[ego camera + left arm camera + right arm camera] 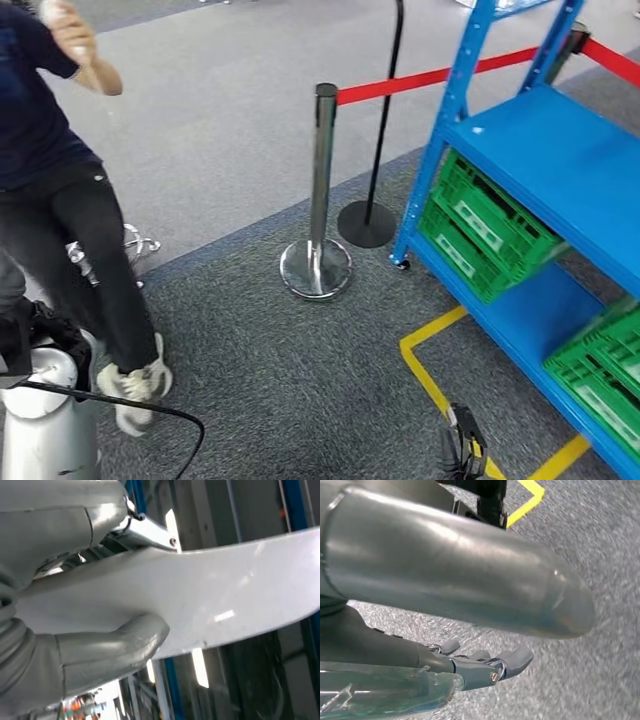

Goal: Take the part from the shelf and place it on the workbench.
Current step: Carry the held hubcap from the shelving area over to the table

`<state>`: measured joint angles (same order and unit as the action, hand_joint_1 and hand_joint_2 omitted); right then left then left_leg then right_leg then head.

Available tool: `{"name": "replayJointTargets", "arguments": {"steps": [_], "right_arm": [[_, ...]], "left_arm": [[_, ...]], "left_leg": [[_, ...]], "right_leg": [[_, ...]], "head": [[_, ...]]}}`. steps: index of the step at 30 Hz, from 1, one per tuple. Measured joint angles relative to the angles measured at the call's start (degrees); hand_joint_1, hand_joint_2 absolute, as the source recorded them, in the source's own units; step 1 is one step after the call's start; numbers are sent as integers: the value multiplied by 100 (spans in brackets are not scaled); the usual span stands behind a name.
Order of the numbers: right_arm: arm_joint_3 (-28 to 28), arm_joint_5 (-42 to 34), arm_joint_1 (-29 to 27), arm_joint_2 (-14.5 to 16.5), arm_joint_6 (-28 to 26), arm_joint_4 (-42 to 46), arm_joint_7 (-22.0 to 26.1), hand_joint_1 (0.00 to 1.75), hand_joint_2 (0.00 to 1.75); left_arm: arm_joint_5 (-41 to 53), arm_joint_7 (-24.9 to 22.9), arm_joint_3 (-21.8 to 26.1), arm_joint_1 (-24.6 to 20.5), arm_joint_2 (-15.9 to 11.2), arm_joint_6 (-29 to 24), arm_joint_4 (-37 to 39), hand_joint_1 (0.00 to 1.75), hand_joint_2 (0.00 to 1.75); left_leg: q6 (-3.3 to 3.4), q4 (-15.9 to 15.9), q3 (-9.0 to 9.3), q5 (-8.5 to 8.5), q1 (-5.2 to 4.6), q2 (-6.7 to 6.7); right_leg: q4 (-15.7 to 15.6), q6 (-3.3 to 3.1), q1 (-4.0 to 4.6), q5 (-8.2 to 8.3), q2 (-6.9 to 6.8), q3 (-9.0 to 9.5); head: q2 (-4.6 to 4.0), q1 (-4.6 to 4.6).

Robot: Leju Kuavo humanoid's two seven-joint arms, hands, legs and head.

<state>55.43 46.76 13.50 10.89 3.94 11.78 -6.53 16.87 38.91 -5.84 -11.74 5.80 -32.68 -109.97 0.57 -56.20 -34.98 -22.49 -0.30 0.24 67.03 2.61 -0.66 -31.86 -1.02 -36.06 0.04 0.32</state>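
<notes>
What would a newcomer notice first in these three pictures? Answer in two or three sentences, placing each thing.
In the head view, a blue shelf with green crates stands on the right, beside a chrome post carrying a red belt. A person sits at the left. In the left wrist view, the left robot hand grips a white part.

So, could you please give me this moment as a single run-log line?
left hand: grips white part | right hand: empty, fingers apart, above carpet | blue shelf: green crates | workbench: unseen
</notes>
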Motion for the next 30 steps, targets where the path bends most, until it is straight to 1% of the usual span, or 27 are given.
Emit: {"name": "replayJointTargets", "arguments": {"steps": [1,2,3,4,5,6,7,8,9,11,12,14,15,16,17,18,19,20,22,23,24,25,26,27,28,29,30], "right_arm": [[0,16,-24,0,5,0,-4,0,0],[0,27,-50,0,10,0,-6,0,0],[1,37,-71,0,14,0,-1,0,0],[1,53,-85,0,22,0,27,0,0],[1,55,-90,-2,26,1,55,0,0],[9,5,-66,-8,-1,-1,33,0,0],[42,-109,9,-17,-71,-5,-74,0,0],[97,-260,158,-29,-175,-9,-282,0,0],[161,-404,380,-48,-281,-13,-557,0,0],[250,-486,849,-84,-342,-13,-955,0,0],[239,-357,950,-103,-249,1,-891,0,0],[80,171,652,-130,17,33,-181,0,0],[-46,460,313,-139,106,47,284,0,0],[-174,700,-75,-145,134,44,665,0,0],[-286,861,-435,-147,126,31,917,0,0],[-395,982,-719,-139,125,15,1076,0,0],[-500,1070,-908,-130,137,0,1161,0,0],[-600,1124,-1007,-118,157,-11,1201,0,0],[-752,1174,-1053,-98,199,-22,1210,0,0],[-801,1182,-1066,-93,209,-23,1205,0,0],[-837,1186,-1078,-91,215,-24,1199,0,0],[-871,1184,-1087,-90,223,-24,1192,0,0],[-900,1176,-1089,-89,233,-24,1177,0,0],[-923,1165,-1084,-86,244,-24,1158,0,0],[-942,1153,-1082,-81,254,-25,1135,0,0],[-951,1143,-1084,-72,261,-27,1111,0,0],[-954,1135,-1090,-63,263,-30,1092,0,0]], "left_arm": [[-10,-1,-1,12,-1,-3,12,175,175],[-18,-2,1,29,-5,-8,23,175,175],[-24,-5,2,46,-9,-15,33,175,175],[-27,-8,3,69,-13,-25,42,175,175],[-41,-11,3,100,-14,-16,46,175,175],[-89,-16,-2,129,-11,54,51,175,175],[-151,-30,-22,130,4,188,67,175,175],[-206,-48,-65,90,36,365,108,175,175],[-244,-71,-135,15,75,517,177,175,175],[-205,-103,-292,-116,142,578,333,175,175],[-143,-86,-322,-66,151,419,350,175,175],[-77,13,-149,397,99,-102,137,175,175],[-102,60,36,756,46,-332,-60,175,175],[-168,86,259,1109,-24,-466,-268,175,175],[-224,96,468,1420,-85,-504,-461,175,175],[-250,99,651,1686,-132,-509,-643,175,175],[-246,104,804,1905,-166,-512,-807,175,175],[-230,109,920,2089,-181,-513,-955,175,175],[-197,109,1104,2318,-203,-513,-1183,175,175],[-188,109,1171,2387,-210,-513,-1269,175,175],[-181,109,1224,2443,-216,-513,-1345,175,175],[-175,109,1267,2493,-220,-513,-1410,175,175],[-164,109,1305,2538,-219,-513,-1460,175,175],[-150,109,1338,2575,-219,-513,-1504,175,175],[-137,109,1365,2595,-219,-513,-1544,175,175],[-126,109,1382,2602,-220,-513,-1576,175,175],[-116,109,1391,2604,-221,-513,-1601,175,175]], "left_leg": [[11,-1,0,-4,0,-69],[16,-3,1,-7,-1,-145],[18,-6,3,-9,0,-225],[14,-11,9,-12,5,-309],[3,-21,18,-20,15,-391],[-17,-36,21,-32,26,-462],[-44,-71,2,-41,28,-528],[-74,-98,-36,-36,32,-582],[-108,-114,-84,-20,36,-629],[-177,-102,-145,23,54,-709],[-210,-114,-146,8,52,-667],[-268,-408,-227,-199,40,-415],[-290,-728,-353,-381,34,-251],[-306,-1111,-536,-571,38,-154],[-309,-1436,-716,-702,39,-112],[-302,-1616,-833,-740,36,-94],[-284,-1578,-832,-662,27,-83],[-260,-1334,-708,-500,14,-55],[-207,-558,-262,-173,-38,171],[-182,-262,-87,-91,-61,272],[-159,-88,19,-69,-80,341],[-138,-23,55,-80,-90,325],[-110,-18,58,-75,-86,248],[-82,-1,71,-67,-74,189],[-51,16,84,-57,-58,128],[-20,33,97,-46,-39,71],[4,37,104,-41,-25,15]], "right_leg": [[403,1,3,-148,63,-213],[708,3,5,-220,86,-396],[831,5,6,-185,94,-503],[707,3,3,-29,103,-492],[377,6,-6,208,142,-376],[-20,17,-29,421,263,-220],[-383,29,-60,573,406,-66],[-602,36,-84,650,531,21],[-678,30,-97,657,618,39],[-676,-35,-92,673,577,18],[-694,-79,-91,679,528,41],[-773,-177,-83,660,386,179],[-804,-212,-59,630,289,257],[-822,-237,-34,595,180,315],[-825,-250,-11,564,63,343],[-823,-258,9,537,-47,351],[-822,-264,22,518,-132,353],[-822,-268,30,502,-191,359],[-816,-251,53,459,-258,398],[-814,-232,69,431,-291,421],[-815,-209,85,405,-332,447],[-825,-183,97,382,-384,474],[-843,-157,98,368,-440,504],[-830,-125,93,342,-425,518],[-751,-97,87,276,-340,499],[-544,-74,80,150,-213,413],[-225,-59,69,-19,-62,265]], "head": [[0,10],[0,13],[0,13],[0,12],[0,13],[0,13],[0,11],[0,11],[1,11],[1,11],[1,10],[0,-17],[0,-31],[0,-47],[0,-49],[0,-53],[0,-56],[0,-55],[0,-60],[1,-58],[1,-58],[1,-56],[1,-53],[0,-51],[0,-43],[0,-32],[0,-20]]}}
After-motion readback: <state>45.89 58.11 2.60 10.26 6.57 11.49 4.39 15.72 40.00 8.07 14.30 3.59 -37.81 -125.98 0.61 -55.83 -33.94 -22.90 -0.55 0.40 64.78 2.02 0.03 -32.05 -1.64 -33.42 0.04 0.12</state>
